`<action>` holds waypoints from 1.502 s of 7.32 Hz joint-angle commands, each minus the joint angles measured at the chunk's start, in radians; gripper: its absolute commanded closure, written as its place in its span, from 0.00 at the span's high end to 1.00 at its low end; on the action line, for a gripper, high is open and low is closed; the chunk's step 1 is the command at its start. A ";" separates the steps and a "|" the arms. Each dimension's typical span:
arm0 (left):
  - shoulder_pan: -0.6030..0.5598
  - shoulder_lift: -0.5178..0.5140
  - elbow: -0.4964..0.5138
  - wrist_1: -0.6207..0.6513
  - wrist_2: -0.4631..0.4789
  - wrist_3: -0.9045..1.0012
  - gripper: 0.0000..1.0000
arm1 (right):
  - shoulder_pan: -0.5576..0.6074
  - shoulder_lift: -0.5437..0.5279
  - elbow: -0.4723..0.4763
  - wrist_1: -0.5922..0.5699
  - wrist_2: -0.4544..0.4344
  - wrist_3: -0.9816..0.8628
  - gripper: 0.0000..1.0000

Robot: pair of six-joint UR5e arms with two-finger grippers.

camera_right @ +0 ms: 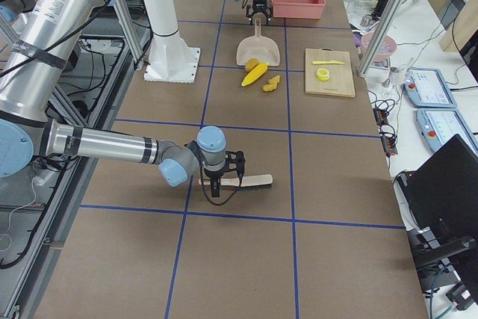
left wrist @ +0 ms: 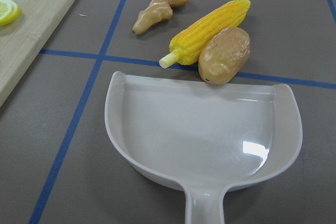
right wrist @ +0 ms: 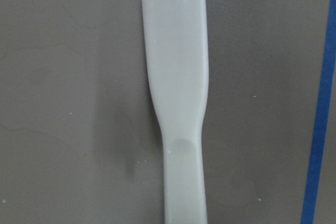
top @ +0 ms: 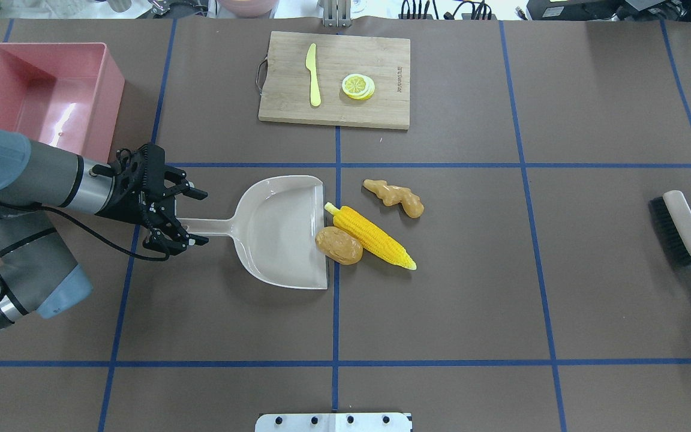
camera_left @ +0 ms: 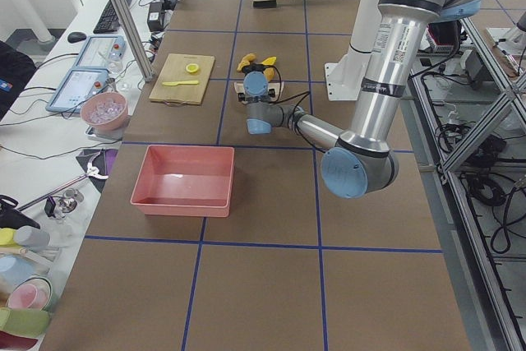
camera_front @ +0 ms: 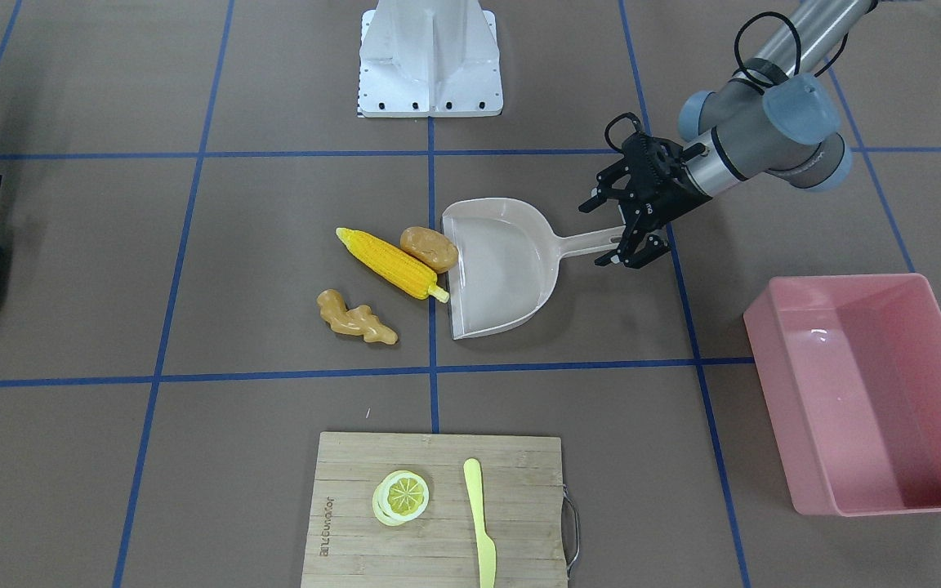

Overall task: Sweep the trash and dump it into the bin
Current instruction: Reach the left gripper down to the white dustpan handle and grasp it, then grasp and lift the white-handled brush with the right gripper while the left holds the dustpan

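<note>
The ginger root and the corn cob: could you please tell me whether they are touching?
Apart. The overhead view shows a plain gap between the ginger root and the corn cob.

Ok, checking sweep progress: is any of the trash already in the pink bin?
No, the bin holds nothing, and the corn, potato and ginger all lie on the table by the dustpan.

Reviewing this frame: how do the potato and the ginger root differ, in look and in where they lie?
The potato is rounded, smooth and brown; the ginger root is knobbly, longer and paler tan. The potato lies at the dustpan's open edge, against the corn cob; the ginger root lies apart from both, on the bare table. Shared: both are outside the pink bin.
</note>
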 commanded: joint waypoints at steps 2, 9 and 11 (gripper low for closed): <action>0.045 -0.012 0.015 -0.002 0.028 -0.006 0.97 | -0.014 -0.008 -0.003 0.000 -0.005 0.001 0.62; 0.082 -0.058 0.084 0.004 0.105 -0.007 0.97 | -0.018 -0.071 0.172 -0.005 0.012 -0.001 0.00; 0.090 -0.060 0.087 0.006 0.117 -0.007 0.97 | -0.069 -0.037 0.262 -0.169 0.009 0.019 0.00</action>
